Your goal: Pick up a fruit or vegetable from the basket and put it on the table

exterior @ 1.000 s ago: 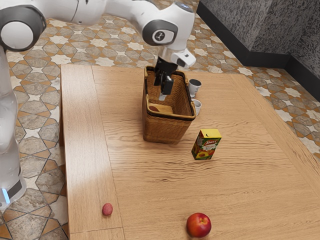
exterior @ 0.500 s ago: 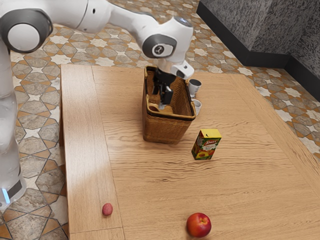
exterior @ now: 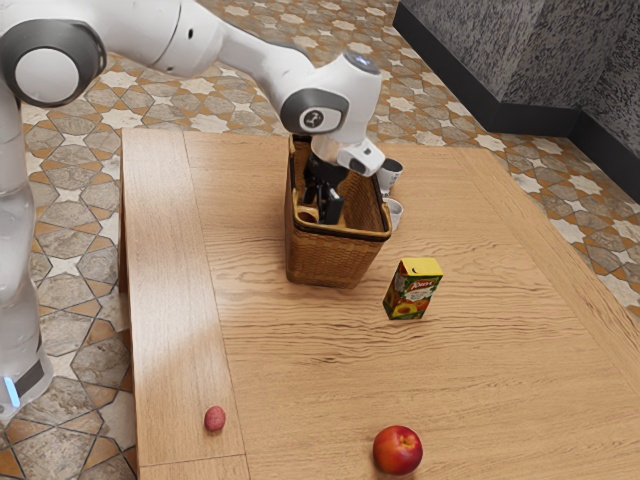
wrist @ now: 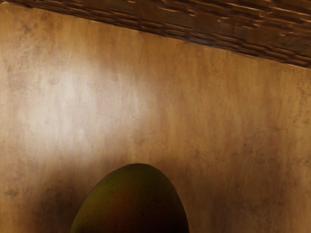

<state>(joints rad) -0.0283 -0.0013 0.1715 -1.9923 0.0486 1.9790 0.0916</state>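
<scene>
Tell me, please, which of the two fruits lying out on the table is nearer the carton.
It is the larger, glossy red fruit; the other, much smaller and duller, lies farther from the carton.

Soft light brightens the table (exterior: 300,360) around the basket (exterior: 328,258), while inside it a pale glare gives way to murky shadow.

One basket (exterior: 328,256), one greenish fruit (wrist: 135,204) inside (dimly seen), two cups (exterior: 390,175), one carton (exterior: 410,292), one red fruit (exterior: 398,451), one small pink fruit (exterior: 214,419)
</scene>
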